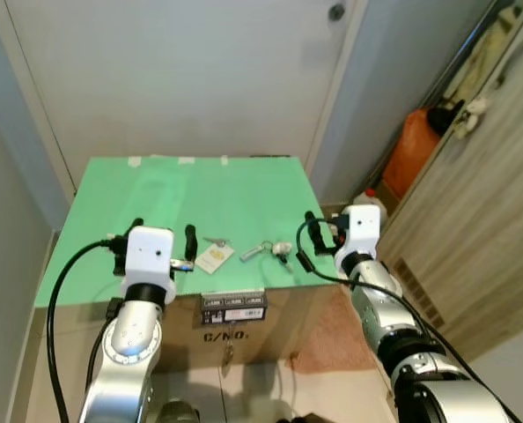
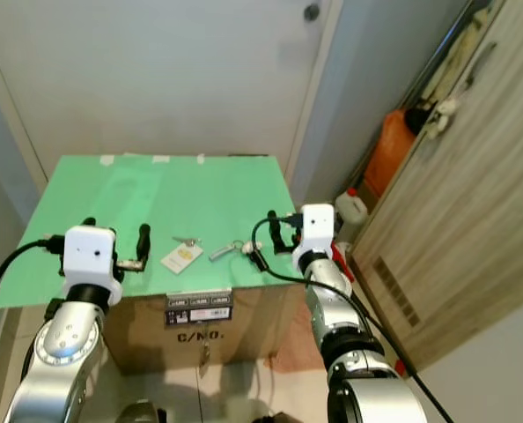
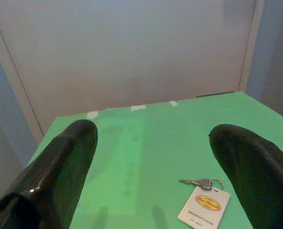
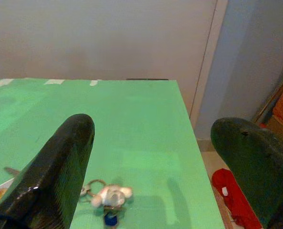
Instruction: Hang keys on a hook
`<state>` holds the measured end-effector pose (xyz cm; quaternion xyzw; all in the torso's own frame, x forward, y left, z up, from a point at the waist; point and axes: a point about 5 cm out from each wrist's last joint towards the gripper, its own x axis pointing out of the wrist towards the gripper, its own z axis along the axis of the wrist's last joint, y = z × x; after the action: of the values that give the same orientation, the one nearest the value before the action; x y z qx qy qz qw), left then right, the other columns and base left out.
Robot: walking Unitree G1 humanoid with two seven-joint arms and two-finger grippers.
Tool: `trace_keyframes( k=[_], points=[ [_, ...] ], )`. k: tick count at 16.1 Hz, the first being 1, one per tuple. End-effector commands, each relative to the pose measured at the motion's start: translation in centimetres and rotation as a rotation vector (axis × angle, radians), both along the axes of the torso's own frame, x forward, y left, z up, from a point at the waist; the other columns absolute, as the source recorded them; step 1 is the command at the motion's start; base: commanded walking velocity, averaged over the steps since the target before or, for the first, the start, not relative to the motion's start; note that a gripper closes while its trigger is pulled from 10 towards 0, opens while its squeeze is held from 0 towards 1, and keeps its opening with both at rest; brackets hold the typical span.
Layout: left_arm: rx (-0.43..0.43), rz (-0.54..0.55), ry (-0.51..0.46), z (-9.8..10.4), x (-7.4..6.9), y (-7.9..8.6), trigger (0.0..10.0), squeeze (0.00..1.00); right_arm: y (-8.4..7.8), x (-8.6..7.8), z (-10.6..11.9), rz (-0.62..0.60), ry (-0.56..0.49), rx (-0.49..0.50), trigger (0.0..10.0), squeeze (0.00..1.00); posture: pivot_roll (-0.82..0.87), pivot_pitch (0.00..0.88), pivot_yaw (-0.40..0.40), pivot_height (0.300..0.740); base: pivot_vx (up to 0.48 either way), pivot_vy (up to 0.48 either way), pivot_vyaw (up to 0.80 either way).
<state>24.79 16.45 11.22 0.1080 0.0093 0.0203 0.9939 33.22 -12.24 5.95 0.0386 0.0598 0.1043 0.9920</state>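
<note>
Flat green sheet [image 1: 200,198] on cardboard box, metal keys [image 1: 268,250], both grippers [image 3: 151,176] [image 4: 153,167] spread wide

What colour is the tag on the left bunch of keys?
White with a gold oval logo; the tag shows best in the left wrist view.

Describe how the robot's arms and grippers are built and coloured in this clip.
Both arms are silver jointed segments with a white boxy wrist housing and looping black cables. The left gripper and right gripper each have two long, glossy black fingers with rounded tips.

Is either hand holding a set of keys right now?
No; both key sets, the tagged one and the charm one, lie on the green surface.
</note>
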Motion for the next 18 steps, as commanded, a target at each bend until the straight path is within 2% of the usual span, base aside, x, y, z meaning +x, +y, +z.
trace_keyframes(
  k=[1,6,14,18],
  points=[
    [-0.018,0.005,-0.004,0.1,0.3,-0.3,10.0,0.0,0.1,0.2,0.1,0.021,0.007,-0.013,10.0,0.0,0.21,0.0,-0.123,0.709,0.375,-0.296,0.0],
    [-0.042,0.027,-0.016,0.1,0.2,-0.3,10.0,0.0,0.7,0.0,-0.1,0.072,0.021,-0.023,10.0,0.0,0.21,0.0,-0.136,0.709,0.401,-0.26,0.0],
    [-0.087,0.056,-0.024,0.2,0.1,-0.3,10.0,0.0,1.2,0.0,-0.3,0.12,0.046,-0.04,10.0,0.0,0.22,0.0,-0.151,0.709,0.46,0.0,0.0],
    [-0.089,0.073,-0.024,0.1,-0.1,-0.2,10.0,0.0,2.0,-0.1,-0.4,0.161,0.064,-0.018,10.0,0.0,0.22,0.0,-0.151,0.709,0.0,0.0,0.0]
  ],
)
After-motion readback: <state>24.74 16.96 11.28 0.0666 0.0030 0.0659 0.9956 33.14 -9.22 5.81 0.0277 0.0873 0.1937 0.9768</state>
